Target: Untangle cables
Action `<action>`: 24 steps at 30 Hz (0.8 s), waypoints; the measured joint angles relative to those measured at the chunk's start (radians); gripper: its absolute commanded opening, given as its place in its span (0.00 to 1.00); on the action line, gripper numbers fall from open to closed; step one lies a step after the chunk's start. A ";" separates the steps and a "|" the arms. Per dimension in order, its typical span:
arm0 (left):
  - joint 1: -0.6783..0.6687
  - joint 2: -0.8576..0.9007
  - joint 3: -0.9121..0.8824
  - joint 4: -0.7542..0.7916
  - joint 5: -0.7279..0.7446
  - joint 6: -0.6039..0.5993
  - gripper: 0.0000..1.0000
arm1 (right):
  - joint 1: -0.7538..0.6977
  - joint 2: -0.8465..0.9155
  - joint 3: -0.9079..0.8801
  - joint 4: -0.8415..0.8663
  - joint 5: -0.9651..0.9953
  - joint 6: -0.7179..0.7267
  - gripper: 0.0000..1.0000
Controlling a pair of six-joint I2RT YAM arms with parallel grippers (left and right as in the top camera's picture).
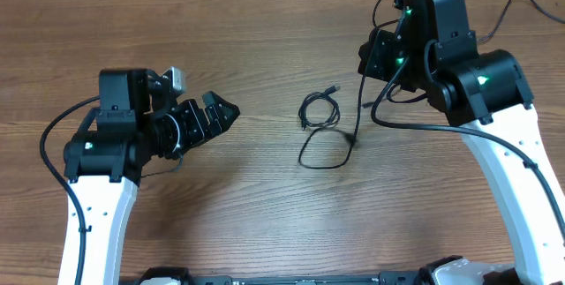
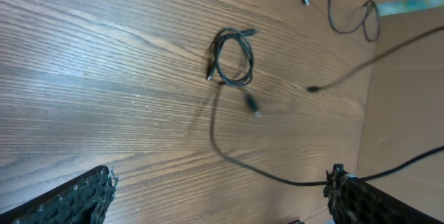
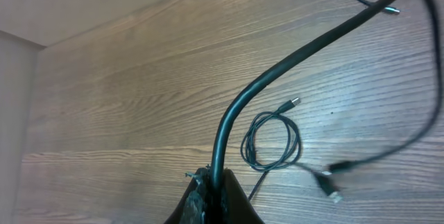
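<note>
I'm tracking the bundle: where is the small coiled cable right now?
Overhead view, table centre: the coiled cable lies between the arms, to the right of the open left gripper, just above the loose cable and its loop.

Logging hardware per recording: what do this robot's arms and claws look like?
Both the left arm and right arm have white lower links, black upper housings with small green lights and black wires running alongside. The left claw and right claw have black fingers; the left's pads look finely ridged.
</note>
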 measured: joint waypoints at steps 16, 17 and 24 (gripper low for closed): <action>0.000 0.088 0.000 -0.094 -0.003 0.031 0.94 | -0.156 0.001 0.000 -0.006 0.000 0.003 0.04; 0.000 0.099 0.000 -0.098 -0.003 0.032 0.94 | -0.183 0.000 0.000 -0.007 0.001 0.003 0.04; -0.016 0.166 0.000 -0.100 -0.003 0.057 0.94 | -0.376 -0.030 0.026 -0.013 0.001 -0.003 0.04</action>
